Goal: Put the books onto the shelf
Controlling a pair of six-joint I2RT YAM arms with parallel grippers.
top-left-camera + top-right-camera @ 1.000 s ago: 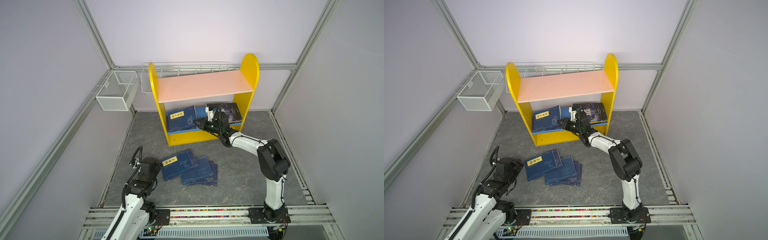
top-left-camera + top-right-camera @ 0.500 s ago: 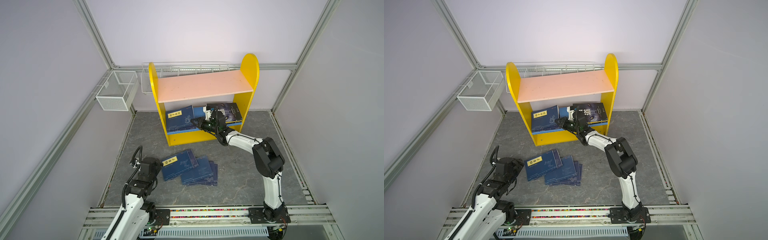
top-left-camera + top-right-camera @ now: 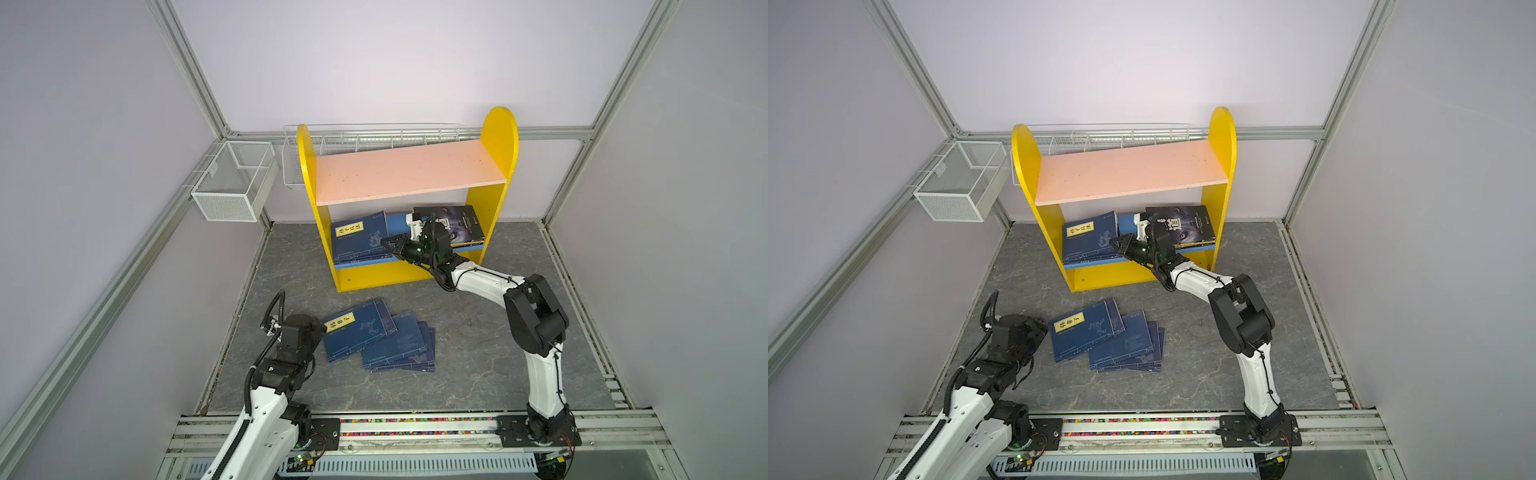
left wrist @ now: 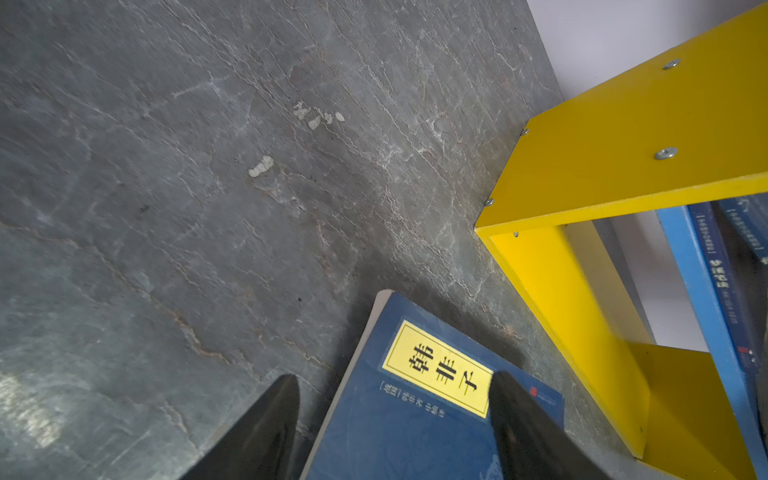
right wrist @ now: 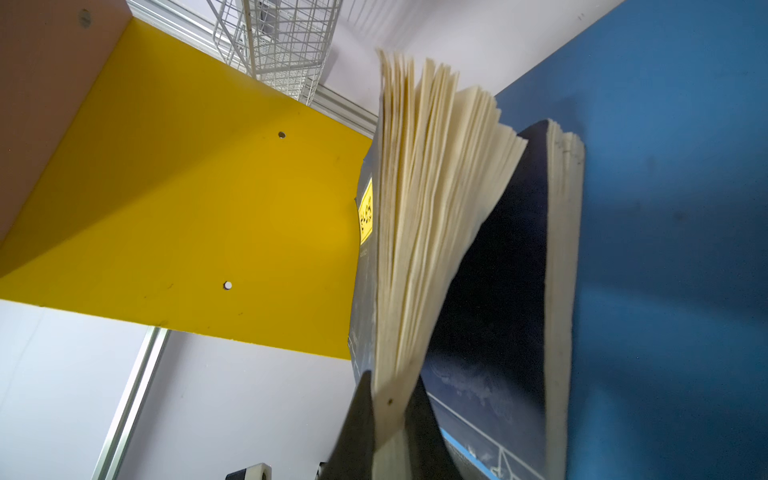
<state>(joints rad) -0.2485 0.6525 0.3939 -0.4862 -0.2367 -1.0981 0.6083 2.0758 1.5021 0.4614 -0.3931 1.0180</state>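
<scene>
The shelf (image 3: 409, 172) (image 3: 1129, 172) stands at the back, its pink upper board bare. On its blue lower board lie a stack of navy books (image 3: 359, 241) (image 3: 1090, 239) and a black book (image 3: 457, 224) (image 3: 1187, 226). My right gripper (image 3: 388, 245) (image 3: 1117, 243) (image 5: 390, 386) reaches into the lower tier and is shut on the page edge of the top navy book (image 5: 419, 208), whose pages fan out. More navy books (image 3: 359, 334) (image 3: 1084, 334) lie overlapping on the floor. My left gripper (image 3: 321, 330) (image 3: 1042, 328) (image 4: 395, 378) is open, straddling the labelled corner of the top floor book (image 4: 415, 415).
A white wire mesh basket (image 3: 232, 183) hangs on the left wall and a long wire basket (image 3: 374, 137) runs behind the shelf. The yellow side panel (image 4: 623, 145) (image 5: 187, 187) is close to both grippers. Frame posts and walls enclose the grey floor (image 3: 478, 365).
My right gripper has moved left along the lower tier with the navy book's edge in it, away from the black book. The left arm has stayed put.
</scene>
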